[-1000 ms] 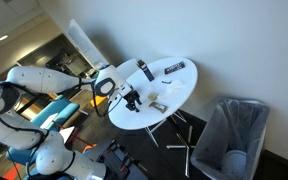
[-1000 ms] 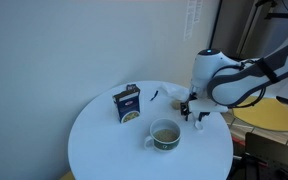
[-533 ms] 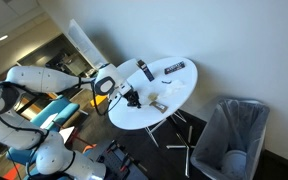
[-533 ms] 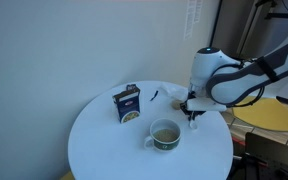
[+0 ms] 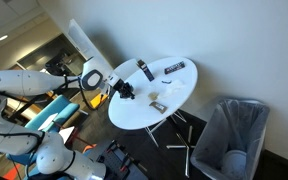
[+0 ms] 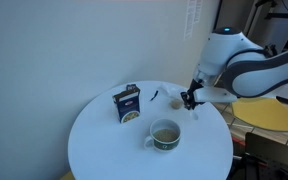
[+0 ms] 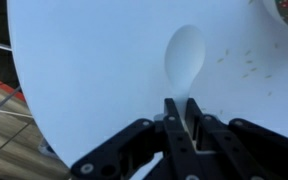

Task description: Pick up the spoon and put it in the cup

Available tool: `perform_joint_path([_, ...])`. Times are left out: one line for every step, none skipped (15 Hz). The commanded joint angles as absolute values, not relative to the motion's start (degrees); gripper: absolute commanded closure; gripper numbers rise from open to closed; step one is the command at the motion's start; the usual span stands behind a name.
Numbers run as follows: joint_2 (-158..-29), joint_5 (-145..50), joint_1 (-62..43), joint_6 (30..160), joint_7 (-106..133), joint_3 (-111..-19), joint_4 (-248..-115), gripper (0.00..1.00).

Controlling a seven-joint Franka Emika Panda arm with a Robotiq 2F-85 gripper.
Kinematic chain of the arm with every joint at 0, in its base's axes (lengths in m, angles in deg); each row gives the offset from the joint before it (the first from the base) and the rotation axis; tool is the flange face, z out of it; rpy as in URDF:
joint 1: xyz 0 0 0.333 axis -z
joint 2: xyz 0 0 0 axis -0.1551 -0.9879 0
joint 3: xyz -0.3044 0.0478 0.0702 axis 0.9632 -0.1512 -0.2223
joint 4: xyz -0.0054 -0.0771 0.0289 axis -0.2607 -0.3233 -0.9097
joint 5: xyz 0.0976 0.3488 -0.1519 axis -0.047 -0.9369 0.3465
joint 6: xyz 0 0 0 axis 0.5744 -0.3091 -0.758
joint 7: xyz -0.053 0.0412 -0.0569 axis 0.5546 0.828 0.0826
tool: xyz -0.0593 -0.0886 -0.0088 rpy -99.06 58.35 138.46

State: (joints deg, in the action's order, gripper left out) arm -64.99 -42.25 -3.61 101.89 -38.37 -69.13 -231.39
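Pinching pale oval-bowled spoon [image 7: 184, 55] by its handle
Black two-finger gripper [image 7: 183, 104] is keeping the bowl end free to enter the short white-and-green cup [image 6: 165, 134].

Ext. views share table [image 5: 179, 90]; wrist prob. overhead

Smooth matt table [image 7: 84, 60], smooth plastic-looking spoon [image 7: 184, 52]

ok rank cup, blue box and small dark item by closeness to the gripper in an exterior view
1-2. cup, in front, and small dark item, behind: too close to call
3. blue box, far left
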Motion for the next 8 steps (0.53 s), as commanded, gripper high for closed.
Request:
perform_joint_path([-54.80, -37.49, -3.11, 102.44, -38.53, -72.48, -234.76, 0.96])
perform_joint_path([-53.77, -35.81, -2.70, 103.48, -38.98, -73.85, -234.65, 0.96])
perform_joint_path([-52.89, -34.86, -2.64, 103.98, -38.97, -75.11, -234.42, 0.96])
perform_joint_path([-52.08, -34.22, -2.67, 104.58, -38.77, -76.19, -234.31, 0.96])
perform_joint_path([-51.56, -32.95, -2.52, 105.63, -39.00, -77.69, -234.29, 0.96])
perform_joint_path([-51.33, -31.60, -2.28, 107.05, -39.11, -78.98, -234.30, 0.96])
perform_joint_path([-51.51, -29.82, -1.83, 108.69, -39.55, -80.55, -234.24, 0.96])
perform_joint_path([-51.91, -27.84, -1.25, 110.57, -40.04, -81.96, -234.21, 0.96])
